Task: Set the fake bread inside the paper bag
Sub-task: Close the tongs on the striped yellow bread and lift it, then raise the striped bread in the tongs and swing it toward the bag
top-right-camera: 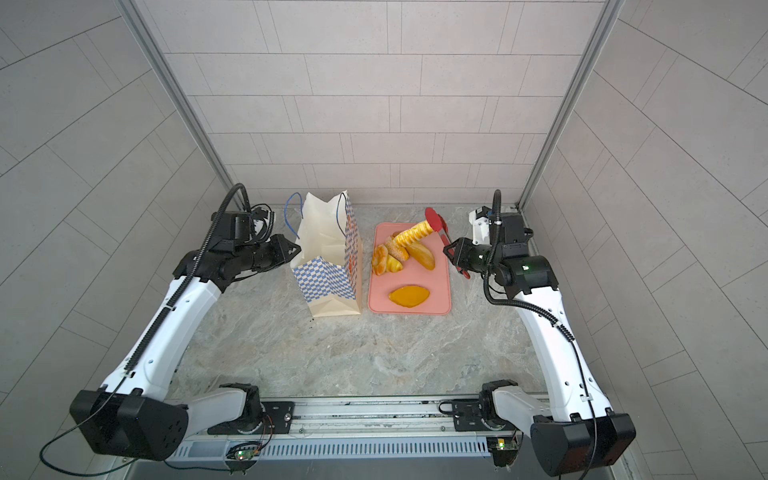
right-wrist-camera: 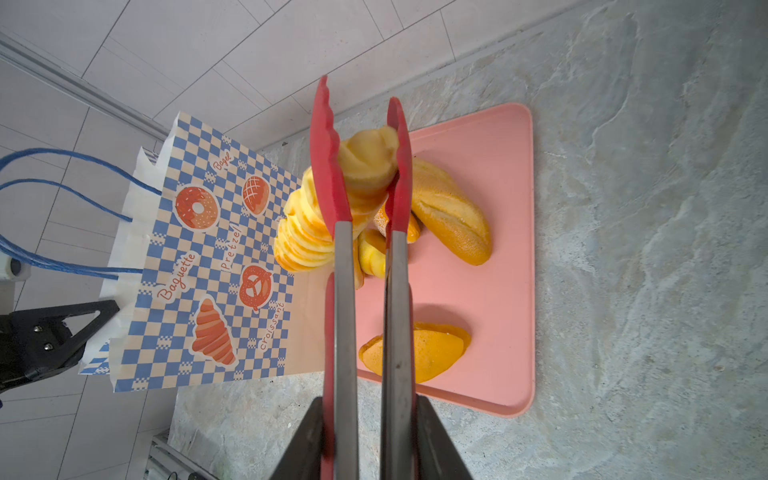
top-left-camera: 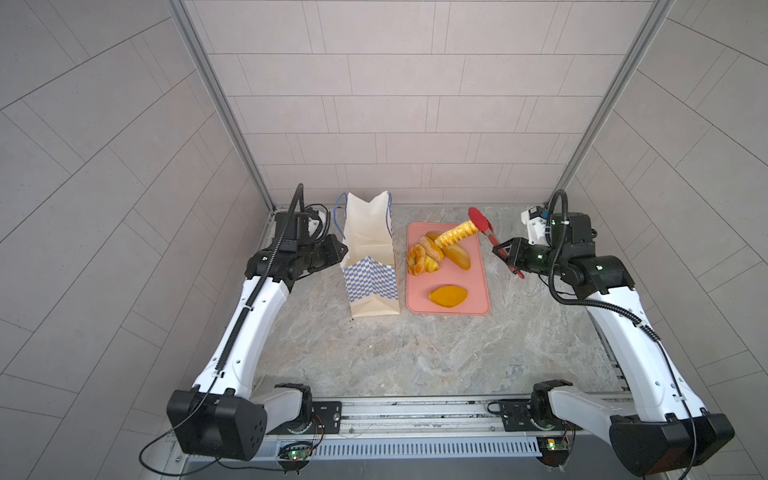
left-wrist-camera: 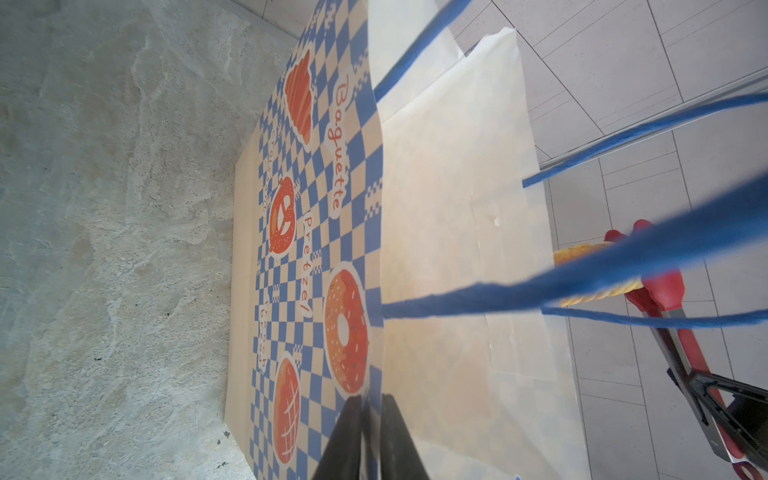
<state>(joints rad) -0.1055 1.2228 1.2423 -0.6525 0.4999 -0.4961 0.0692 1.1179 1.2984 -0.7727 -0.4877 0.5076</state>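
The paper bag stands open left of the pink tray. My left gripper is shut on the bag's left wall at the rim. My right gripper is shut on the red tongs. The tongs pinch one end of a long twisted piece of fake bread, tilted above the tray's far end. A loaf, a heap of ring and braided pieces and a flat oval piece lie on the tray.
Blue cord handles hang across the bag's mouth in the left wrist view. The tray's rim sits close beside the bag. Marble tabletop stretches in front; tiled walls close the back and sides.
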